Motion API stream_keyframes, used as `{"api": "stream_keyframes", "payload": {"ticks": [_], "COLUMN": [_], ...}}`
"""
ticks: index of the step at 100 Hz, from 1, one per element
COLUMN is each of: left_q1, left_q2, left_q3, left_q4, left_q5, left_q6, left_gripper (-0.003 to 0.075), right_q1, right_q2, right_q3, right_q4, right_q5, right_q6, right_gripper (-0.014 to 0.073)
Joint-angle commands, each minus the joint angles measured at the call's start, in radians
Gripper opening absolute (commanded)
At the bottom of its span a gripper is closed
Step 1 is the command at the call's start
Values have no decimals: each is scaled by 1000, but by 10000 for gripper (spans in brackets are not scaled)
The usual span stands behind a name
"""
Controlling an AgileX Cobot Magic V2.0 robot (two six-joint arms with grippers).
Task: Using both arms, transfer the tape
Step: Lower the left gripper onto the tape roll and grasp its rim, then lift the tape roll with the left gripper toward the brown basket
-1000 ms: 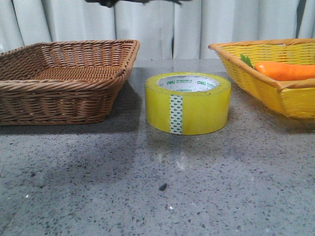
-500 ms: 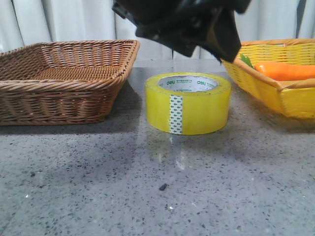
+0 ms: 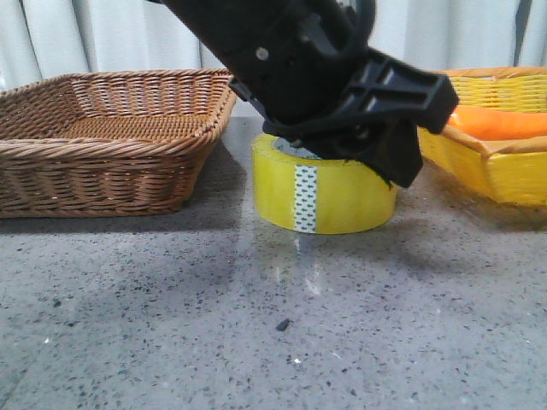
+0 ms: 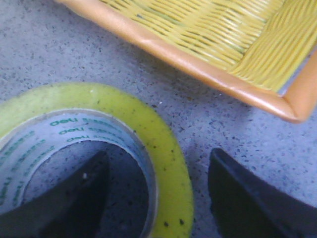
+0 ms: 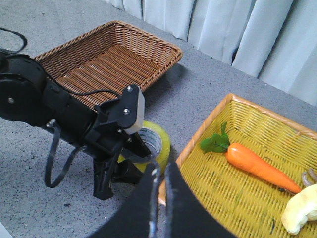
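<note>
Little of the transfer looks done: the tape [image 3: 325, 195] sits flat on the desk [image 3: 256, 325] at frame centre in the front view, not yet lifted. The left pincer [image 4: 157, 198] is spread wide over it, one finger [image 4: 74, 198] inside the core and the other outside the roll wall, gripping nothing so far. Closing, lifting and the handover to the other arm all remain, I judge. The right pincer [image 5: 159, 198] hangs well above with its fingers nearly together, empty. At left, the brown wicker basket [image 3: 111, 141] shows nothing inside. At right, the yellow basket [image 5: 247, 163] holds an orange carrot [image 5: 260, 162] and a pale yellowish item [image 5: 303, 208].
</note>
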Motion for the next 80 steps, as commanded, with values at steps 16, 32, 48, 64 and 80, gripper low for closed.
{"api": "stream_keyframes", "payload": {"ticks": [16,32,48,64,80], "left_q1": [-7,-6,-6,-6,-1], "left_q2": [-24,-24,-24,-26,-34], "left_q3": [-51,-51,-51,-67,-126], "left_q4": [-4,-17,-19,-19,-19], "left_q5": [-49,-30,-30,-14,39], "left_q6": [-2,-3,-3,-3,-3], "left_gripper": [366,229,97,14,-21], "right_q1": [-2,-2,-2,-2,-2], "right_q2": [3,3,3,3,3], "right_q3": [-28,-28,-28,-28,-28], "right_q4": [-8,-9,-9,-21,-21], "right_q5": [-56,-74,-70,-66,-44], "right_q6": [-9,-9,-9,-9,-9], "right_gripper": [-74,-74,-74,-74,-74]}}
